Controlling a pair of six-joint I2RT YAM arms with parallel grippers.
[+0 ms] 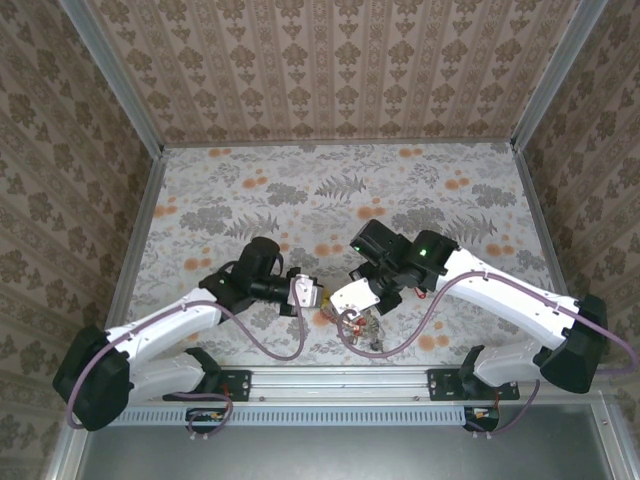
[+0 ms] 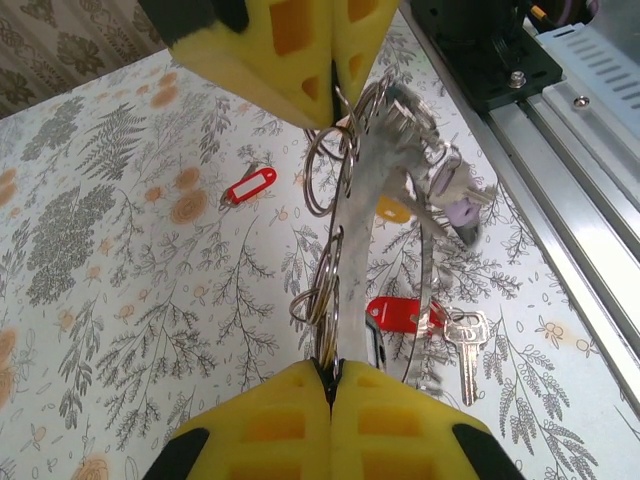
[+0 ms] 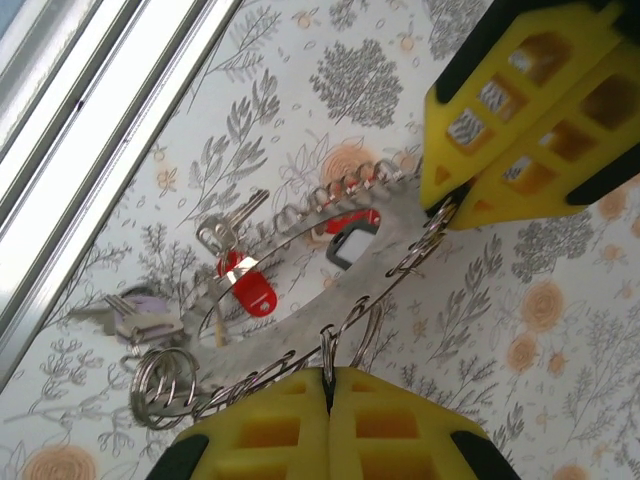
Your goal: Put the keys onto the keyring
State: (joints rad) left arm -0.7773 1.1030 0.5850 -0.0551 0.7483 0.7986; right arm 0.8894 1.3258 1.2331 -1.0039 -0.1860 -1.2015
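Left wrist view: left gripper (image 2: 332,372) and right gripper (image 2: 335,100) clamp the keyring (image 2: 358,215); keys (image 2: 400,312) hang there, one red key (image 2: 250,185) lies apart.

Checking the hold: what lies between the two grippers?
The keyring, hung with small rings and keys, spans from left gripper to right gripper, both shut on it, per left wrist view.

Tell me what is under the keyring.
Beneath the keyring: a red-tagged key, a silver key, a black tag, and a purple-tagged bunch at its edge. The ring's flat band covers part of the black tag; whether these hang from it or lie on the table is unclear.
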